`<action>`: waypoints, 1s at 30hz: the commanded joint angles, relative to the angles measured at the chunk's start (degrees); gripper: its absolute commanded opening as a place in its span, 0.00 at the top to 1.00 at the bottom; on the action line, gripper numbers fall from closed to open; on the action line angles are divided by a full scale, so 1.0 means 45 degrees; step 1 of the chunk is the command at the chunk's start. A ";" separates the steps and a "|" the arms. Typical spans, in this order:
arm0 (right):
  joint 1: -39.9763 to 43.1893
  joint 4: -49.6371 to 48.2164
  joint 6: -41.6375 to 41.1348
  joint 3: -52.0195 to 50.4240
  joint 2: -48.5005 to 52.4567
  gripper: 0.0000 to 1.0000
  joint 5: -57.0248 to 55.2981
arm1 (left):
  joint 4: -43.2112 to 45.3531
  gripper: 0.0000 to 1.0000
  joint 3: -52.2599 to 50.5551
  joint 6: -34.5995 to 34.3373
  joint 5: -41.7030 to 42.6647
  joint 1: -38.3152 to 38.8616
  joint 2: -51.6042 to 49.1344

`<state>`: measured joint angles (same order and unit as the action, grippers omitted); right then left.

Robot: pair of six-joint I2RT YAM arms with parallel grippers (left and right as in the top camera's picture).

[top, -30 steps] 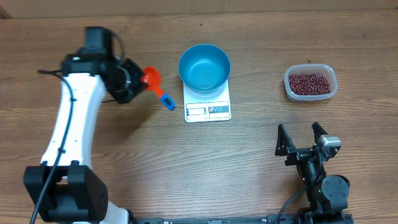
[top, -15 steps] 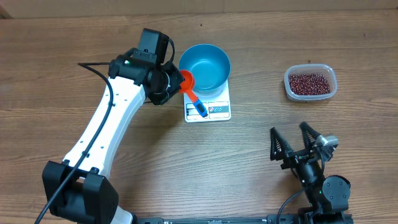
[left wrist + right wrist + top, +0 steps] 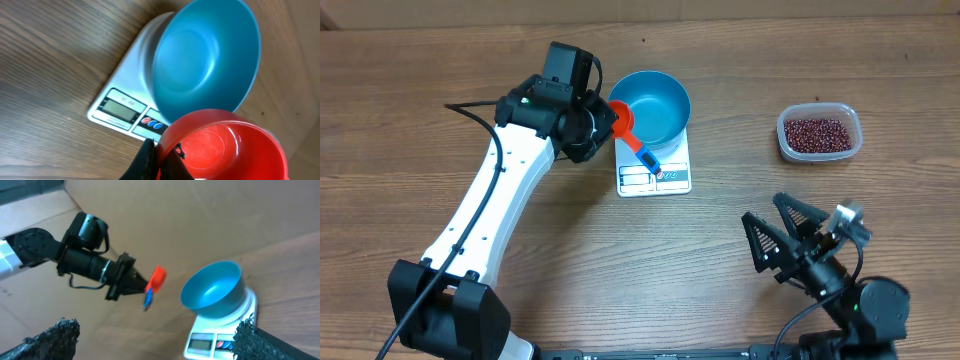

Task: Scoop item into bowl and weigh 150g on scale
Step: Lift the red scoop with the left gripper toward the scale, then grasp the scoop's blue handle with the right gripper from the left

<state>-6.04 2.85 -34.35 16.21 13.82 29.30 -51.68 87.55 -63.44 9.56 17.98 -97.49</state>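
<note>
The left gripper (image 3: 599, 126), in the upper centre-left of the overhead view, is closed on a red measuring scoop (image 3: 623, 122). In the left wrist view its dark fingers (image 3: 148, 159) are clamped on the scoop (image 3: 225, 150) at the rim of the cup, and the cup is seen to be empty. From above, the cup overlaps the left rim of the blue bowl (image 3: 650, 108), and the blue handle end slants down and right over the scale (image 3: 655, 176). Contact between scoop and bowl cannot be determined.

The bowl stands on the rear of the white scale, upper centre of the frame, with the display window and buttons exposed at the front edge (image 3: 120, 107). The bowl's interior (image 3: 205, 55) is seen to be empty.

The beans (image 3: 818, 132) are contained in a clear plastic tub (image 3: 855, 138) at the upper right, well apart from the scale.

The right gripper (image 3: 763, 212), lower right, is spread wide with nothing between its fingers (image 3: 55, 336), above the bare wooden table (image 3: 820, 60).
</note>
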 commanded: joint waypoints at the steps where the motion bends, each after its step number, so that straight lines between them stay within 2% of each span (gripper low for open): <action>1: -0.0049 0.0466 -0.0423 0.1656 0.2059 0.00 0.1127 | 0.0316 0.95 0.0165 -0.1506 -0.0262 0.0432 0.0452; 6: -0.0049 0.0753 -0.0418 0.3920 0.5688 0.00 0.2671 | 0.0884 0.96 0.0165 -0.2667 -0.0568 0.0845 0.0452; 9: -0.0049 -0.0471 -0.0423 0.4639 0.7640 0.00 0.3512 | 0.1044 0.96 0.0165 -0.3424 -0.0549 0.0937 0.0452; 14: -0.0063 -0.2793 -0.2817 0.4668 1.0093 0.00 0.3905 | 0.0811 0.96 0.0165 -0.4255 -0.0491 0.0991 0.0452; 15: -0.0141 -0.3351 -0.2885 0.4668 1.0846 0.10 0.4114 | 0.0763 0.96 0.0165 -0.4250 -0.0457 0.1015 0.0452; 16: -0.0189 -0.3483 -0.2890 0.4668 1.1074 0.13 0.4138 | 0.0699 0.96 0.0165 -0.4255 -0.0442 0.1044 0.0452; 18: -0.0733 -0.4284 -0.2890 0.4668 1.2104 0.30 0.4129 | 0.0418 0.96 0.0165 -0.4342 -0.0374 0.1171 0.0452; 26: -0.2098 -0.4571 -0.3094 0.4668 1.2735 0.44 0.2579 | -0.0607 0.96 0.0165 -0.4328 0.0646 0.1248 0.0452; 30: -0.2803 -0.4546 -0.3808 0.4668 1.2735 0.48 0.1632 | -0.0544 0.96 0.0160 -0.4337 0.0753 0.1579 0.0452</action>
<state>-16.88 -17.10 -49.25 36.12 71.26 40.53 -54.28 87.55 -82.37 11.62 23.64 -97.49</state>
